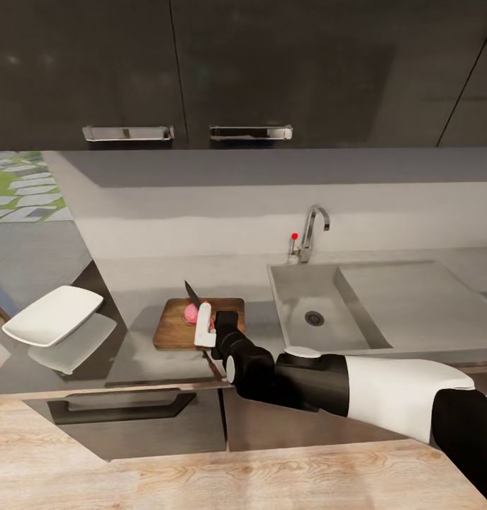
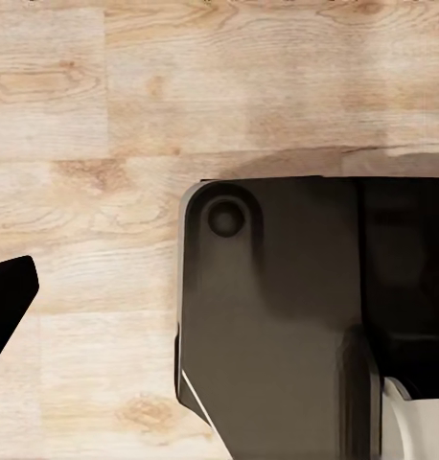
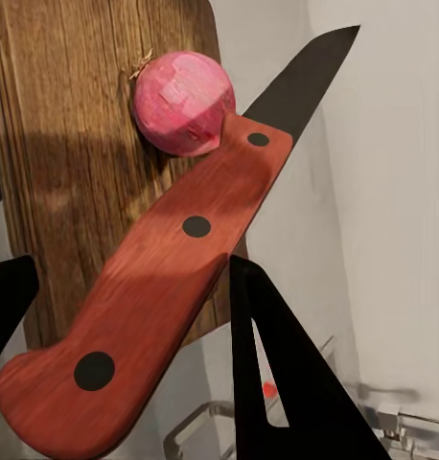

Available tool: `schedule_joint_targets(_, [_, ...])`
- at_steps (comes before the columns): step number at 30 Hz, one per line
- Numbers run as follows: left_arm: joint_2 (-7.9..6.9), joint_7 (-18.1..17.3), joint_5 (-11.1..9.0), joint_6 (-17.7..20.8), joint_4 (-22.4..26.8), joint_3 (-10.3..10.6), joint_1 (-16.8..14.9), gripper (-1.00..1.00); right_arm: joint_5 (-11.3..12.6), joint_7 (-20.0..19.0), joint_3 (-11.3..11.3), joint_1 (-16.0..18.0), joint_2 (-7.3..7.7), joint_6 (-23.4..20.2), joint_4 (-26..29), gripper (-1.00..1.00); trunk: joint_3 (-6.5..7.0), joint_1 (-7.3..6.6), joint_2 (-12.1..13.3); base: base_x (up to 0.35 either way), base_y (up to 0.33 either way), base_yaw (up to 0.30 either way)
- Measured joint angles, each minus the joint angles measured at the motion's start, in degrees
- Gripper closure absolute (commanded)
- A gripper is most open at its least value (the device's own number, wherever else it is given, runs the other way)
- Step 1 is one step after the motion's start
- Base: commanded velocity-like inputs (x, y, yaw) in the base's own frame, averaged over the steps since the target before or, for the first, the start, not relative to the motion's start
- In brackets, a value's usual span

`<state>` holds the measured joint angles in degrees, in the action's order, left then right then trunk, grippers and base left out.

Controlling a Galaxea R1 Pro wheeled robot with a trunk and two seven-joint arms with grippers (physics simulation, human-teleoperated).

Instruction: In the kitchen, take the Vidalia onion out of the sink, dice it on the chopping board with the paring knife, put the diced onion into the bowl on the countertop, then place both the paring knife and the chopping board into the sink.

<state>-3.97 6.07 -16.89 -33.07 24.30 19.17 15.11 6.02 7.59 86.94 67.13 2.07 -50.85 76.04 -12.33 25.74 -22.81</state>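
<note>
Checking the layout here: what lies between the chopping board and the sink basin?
In the head view, bare grey countertop separates the chopping board from the sink; the right gripper hangs over the board's sink-side end.

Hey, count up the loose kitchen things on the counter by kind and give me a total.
Vidalia onion: 1
Paring knife: 1
Chopping board: 1
Bowl: 1
Total: 4
</note>
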Motion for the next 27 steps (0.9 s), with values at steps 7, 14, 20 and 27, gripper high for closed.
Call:
schedule_joint_targets(7, [0.0,0.02,0.01,0.0,-0.05,-0.02,0.0,-1.0,0.13,-0.02,2.84,0.0,0.28,0.05,0.0,1.0,0.0,0.01,0.0,0.023,0.007,0.0])
schedule_joint_targets(14, [0.0,0.02,0.0,0.0,-0.06,-0.05,0.0,-1.0,0.57,-0.43,3.99,0.0,0.29,0.04,-0.02,1.0,0.0,0.01,0.0,0.0,0.0,0.0])
schedule_joint_targets(20, [0.0,0.02,0.04,0.0,-0.09,-0.01,0.0,-1.0,4.61,-0.37,4.01,0.0,0.36,0.03,-0.11,1.0,0.0,0.01,0.0,0.0,0.0,0.0])
schedule_joint_targets(27, [0.0,-0.07,0.07,0.0,-0.09,0.12,0.0,-1.0,4.03,-0.36,4.0,0.01,-0.16,0.02,-2.02,1.0,0.01,0.01,0.0,0.0,0.0,0.0])
